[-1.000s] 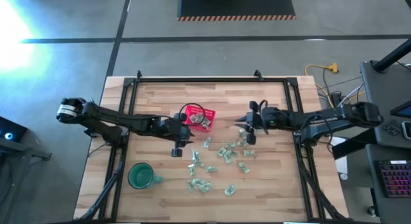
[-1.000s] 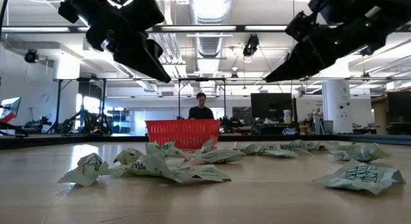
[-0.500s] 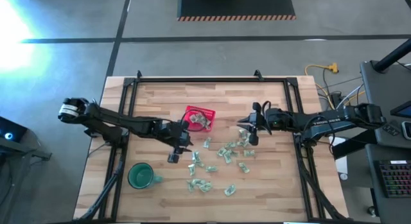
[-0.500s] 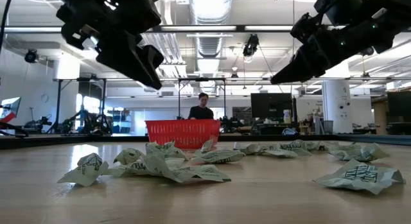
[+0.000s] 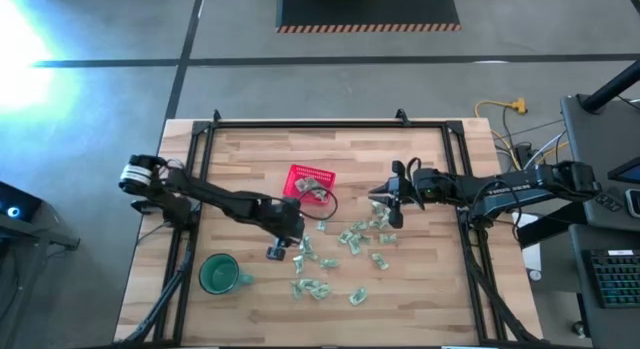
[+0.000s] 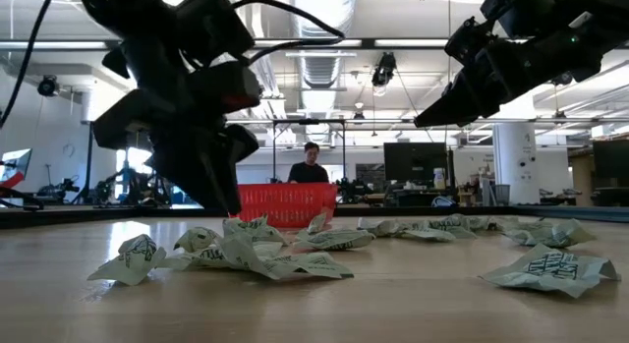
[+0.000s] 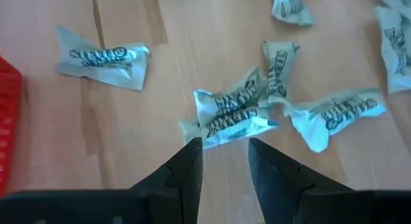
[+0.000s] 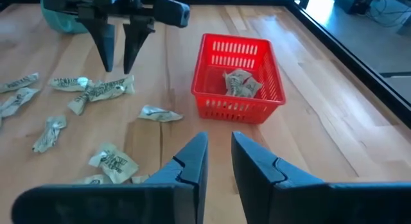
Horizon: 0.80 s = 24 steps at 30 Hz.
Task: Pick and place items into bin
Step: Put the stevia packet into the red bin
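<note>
The red basket [image 5: 309, 182] sits at the centre of the high view with a few wrapped pieces [image 8: 241, 83] already inside it, while most of the items [image 5: 350, 241] lie scattered below and to its right. A second ago my left gripper [image 5: 281, 251] hung by the basket; it has since come down at the left edge of the scatter, so I judge the next pick is starting. My left wrist view shows what the overhead cannot: my fingers [image 7: 187, 161] are parted and empty, poised just over a crumpled pair of wrappers [image 7: 228, 113]. My right gripper [image 5: 392, 199] has barely moved, hovering right of the basket, its fingers [image 8: 192, 158] slightly apart and empty. Its camera alone shows the basket's contents clearly.
</note>
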{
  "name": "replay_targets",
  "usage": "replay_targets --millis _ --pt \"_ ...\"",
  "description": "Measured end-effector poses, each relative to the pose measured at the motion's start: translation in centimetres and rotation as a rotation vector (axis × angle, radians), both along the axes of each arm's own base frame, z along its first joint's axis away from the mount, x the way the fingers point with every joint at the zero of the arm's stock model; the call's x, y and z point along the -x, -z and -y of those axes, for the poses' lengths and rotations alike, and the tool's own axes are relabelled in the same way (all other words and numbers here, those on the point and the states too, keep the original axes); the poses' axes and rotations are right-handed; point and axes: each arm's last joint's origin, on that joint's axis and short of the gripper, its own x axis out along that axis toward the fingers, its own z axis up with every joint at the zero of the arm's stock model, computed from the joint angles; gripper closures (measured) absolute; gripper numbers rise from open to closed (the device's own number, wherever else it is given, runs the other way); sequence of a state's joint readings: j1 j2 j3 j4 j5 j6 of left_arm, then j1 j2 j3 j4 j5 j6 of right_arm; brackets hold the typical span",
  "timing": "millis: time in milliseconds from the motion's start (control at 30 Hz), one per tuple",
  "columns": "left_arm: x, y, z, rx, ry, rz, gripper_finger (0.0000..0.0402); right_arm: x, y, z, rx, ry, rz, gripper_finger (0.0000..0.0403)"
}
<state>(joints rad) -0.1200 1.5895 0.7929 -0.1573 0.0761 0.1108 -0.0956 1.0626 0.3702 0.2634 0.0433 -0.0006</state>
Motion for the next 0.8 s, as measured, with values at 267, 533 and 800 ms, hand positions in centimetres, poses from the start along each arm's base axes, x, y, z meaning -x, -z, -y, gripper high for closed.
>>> replay_targets --millis 267,533,800 --pt "-0.2 -0.5 0.0 -0.048 0.048 0.048 0.0292 0.0 0.1 0.0 -0.001 0.001 -0.007 0.0338" --pt "-0.4 0.1 0.0 -0.136 0.165 0.067 0.0292 0.2 0.4 0.0 0.001 0.000 -0.015 0.0344" --pt "-0.8 1.4 0.0 -0.160 0.175 0.037 0.0292 0.2 0.6 0.0 0.004 -0.001 -0.021 0.0343"
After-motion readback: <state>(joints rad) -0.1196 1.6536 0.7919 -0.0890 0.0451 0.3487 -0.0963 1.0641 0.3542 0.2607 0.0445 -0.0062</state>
